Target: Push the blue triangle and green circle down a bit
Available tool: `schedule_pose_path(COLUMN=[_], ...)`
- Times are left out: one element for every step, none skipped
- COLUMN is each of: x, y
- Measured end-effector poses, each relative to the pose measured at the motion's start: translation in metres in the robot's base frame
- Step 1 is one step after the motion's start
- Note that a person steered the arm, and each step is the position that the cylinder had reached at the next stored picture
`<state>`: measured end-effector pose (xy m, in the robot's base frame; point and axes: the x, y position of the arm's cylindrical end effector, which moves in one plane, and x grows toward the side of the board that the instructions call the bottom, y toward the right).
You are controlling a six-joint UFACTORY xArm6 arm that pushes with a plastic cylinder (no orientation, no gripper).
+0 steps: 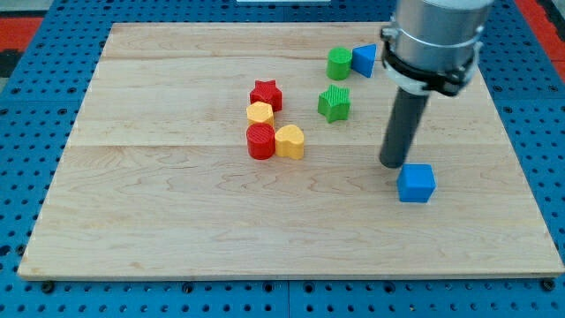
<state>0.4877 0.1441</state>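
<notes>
The blue triangle (pixel 364 59) lies near the view's top, touching the right side of the green circle (pixel 339 64). My tip (pixel 393 164) rests on the board well below and to the right of both, just above and left of the blue cube (pixel 416 183). The rod rises from the tip into the grey arm housing at the view's top right, which stands just right of the blue triangle.
A green star (pixel 335 102) sits below the green circle. Left of centre are a red star (pixel 266 94), a yellow block (pixel 259 113), a red cylinder (pixel 260 141) and a yellow heart (pixel 290 141), clustered together. The wooden board (pixel 159 221) lies on a blue pegboard.
</notes>
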Motion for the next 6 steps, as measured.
schedule_pose_path(x=[0.036, -0.02, -0.121, -0.198, -0.236, -0.207], y=[0.021, 0.029, 0.053, 0.061, 0.014, -0.036])
